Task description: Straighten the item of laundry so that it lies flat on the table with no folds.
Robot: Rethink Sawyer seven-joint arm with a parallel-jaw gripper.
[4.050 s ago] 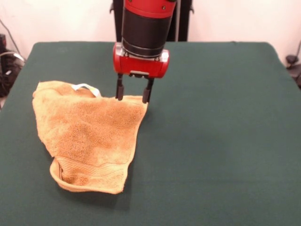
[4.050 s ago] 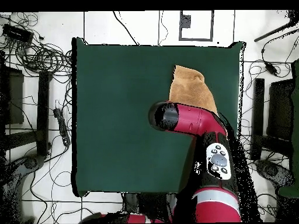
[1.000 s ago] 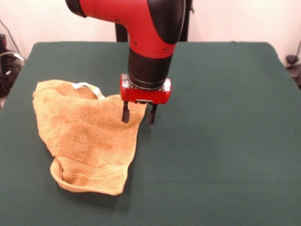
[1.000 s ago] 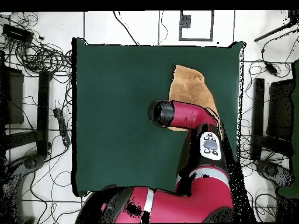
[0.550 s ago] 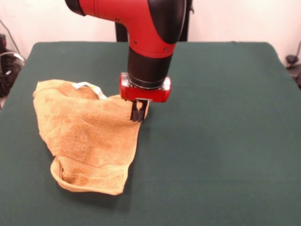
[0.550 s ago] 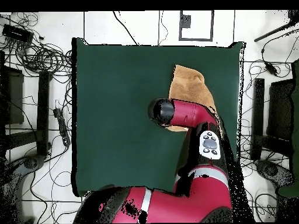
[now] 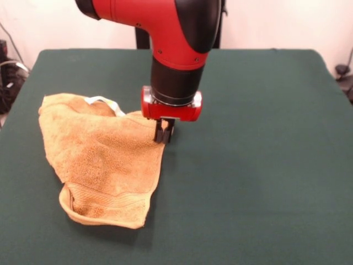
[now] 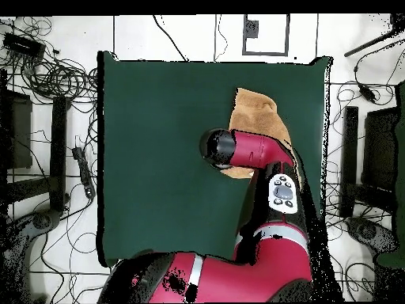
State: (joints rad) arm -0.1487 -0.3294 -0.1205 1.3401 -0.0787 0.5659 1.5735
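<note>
The golden-orange towel (image 7: 102,157) lies crumpled and folded on the left part of the green table (image 7: 259,165), with a white tag loop (image 7: 103,101) at its far edge and a border band near its front end. My gripper (image 7: 164,135) stands upright at the towel's right corner, its fingers shut on that corner, low on the table. In the overhead view the towel (image 8: 257,115) shows at the upper right, partly hidden under the red arm (image 8: 249,154), which also hides the gripper.
The black pedestal (image 7: 143,38) stands behind the table's far edge. Cables and equipment (image 8: 47,79) lie on the floor round the table in the overhead view.
The fingers, open and astride the towel's right corner a second ago, have closed on it. The arm has hardly moved.
</note>
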